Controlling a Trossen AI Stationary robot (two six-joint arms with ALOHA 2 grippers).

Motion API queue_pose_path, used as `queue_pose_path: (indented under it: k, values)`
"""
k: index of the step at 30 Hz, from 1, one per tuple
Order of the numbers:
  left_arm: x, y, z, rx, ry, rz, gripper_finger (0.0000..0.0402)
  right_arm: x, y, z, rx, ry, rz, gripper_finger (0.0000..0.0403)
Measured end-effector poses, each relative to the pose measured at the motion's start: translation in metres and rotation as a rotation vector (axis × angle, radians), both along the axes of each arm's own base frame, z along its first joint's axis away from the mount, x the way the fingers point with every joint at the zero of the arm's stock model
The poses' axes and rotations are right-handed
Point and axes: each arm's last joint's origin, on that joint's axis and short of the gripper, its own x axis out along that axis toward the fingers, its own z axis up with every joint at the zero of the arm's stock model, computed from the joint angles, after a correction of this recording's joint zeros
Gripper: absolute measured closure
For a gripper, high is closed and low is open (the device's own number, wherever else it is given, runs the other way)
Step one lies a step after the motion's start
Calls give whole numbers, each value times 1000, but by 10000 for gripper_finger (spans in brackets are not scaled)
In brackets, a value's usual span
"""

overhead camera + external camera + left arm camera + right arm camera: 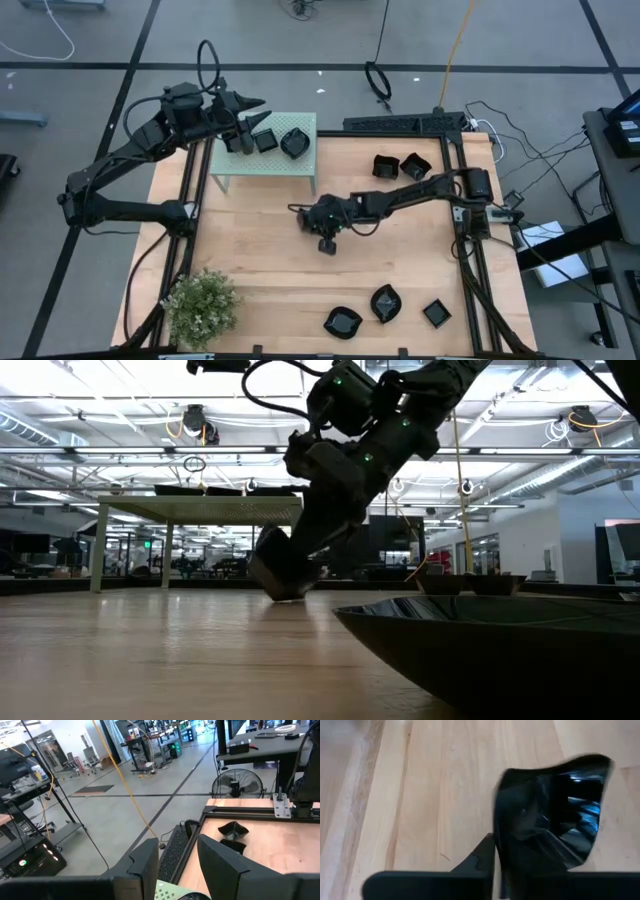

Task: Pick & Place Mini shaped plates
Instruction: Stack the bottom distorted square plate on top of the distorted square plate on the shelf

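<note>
The mini shaped plates are small glossy black dishes. My right gripper [325, 238] is at the table's middle, shut on one of them [555, 815], which shows tilted under the fingers in the low view [278, 575]. Three plates [265, 140] [293, 143] rest on the pale green stand [262, 172] at the far left. My left gripper [255, 115] hovers part open high over that stand, with nothing between its fingers [145, 865]. Two more plates [385, 165] [413, 165] lie at the far right. Three lie by the near edge [342, 322] [385, 303] [436, 314]. My right gripper holds the plate by its rim at one side [496, 845]. One finger [480, 856] lies against the outside; the plate hides the other. The fingers slant down from the table's right side. The plate is tilted, its low edge [285, 597] at the tabletop; whether it touches, I cannot tell.
A potted plant [203, 305] stands at the near left corner. Dark rails [190, 200] [470, 260] run along the table's left and right sides. Bare wood [260, 250] lies between the stand and the near plates. One near plate [500, 650] fills the low view's foreground.
</note>
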Motion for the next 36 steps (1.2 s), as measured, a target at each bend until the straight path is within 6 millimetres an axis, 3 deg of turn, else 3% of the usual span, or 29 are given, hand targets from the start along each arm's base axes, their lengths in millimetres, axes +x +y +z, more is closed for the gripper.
queue_pose_path:
  k: [9, 16, 22, 29, 36]
  values:
    - [-1, -1, -8, -49, 63, 1, 261, -2, 6, 5, 22, 5, 19, 306]
    - [-5, -3, -22, -179, 175, 6, 261, -16, 7, 45, 73, -49, 16, 280]
    - [-1, -11, -38, -410, 235, -52, 261, -48, 3, 83, 52, 13, -16, 285]
    - [35, -22, -64, -703, 298, -15, 261, -91, 1, 121, 11, 79, -57, 295]
    - [79, -42, -101, -816, 458, -18, 261, -137, 1, 144, 11, 61, -51, 303]
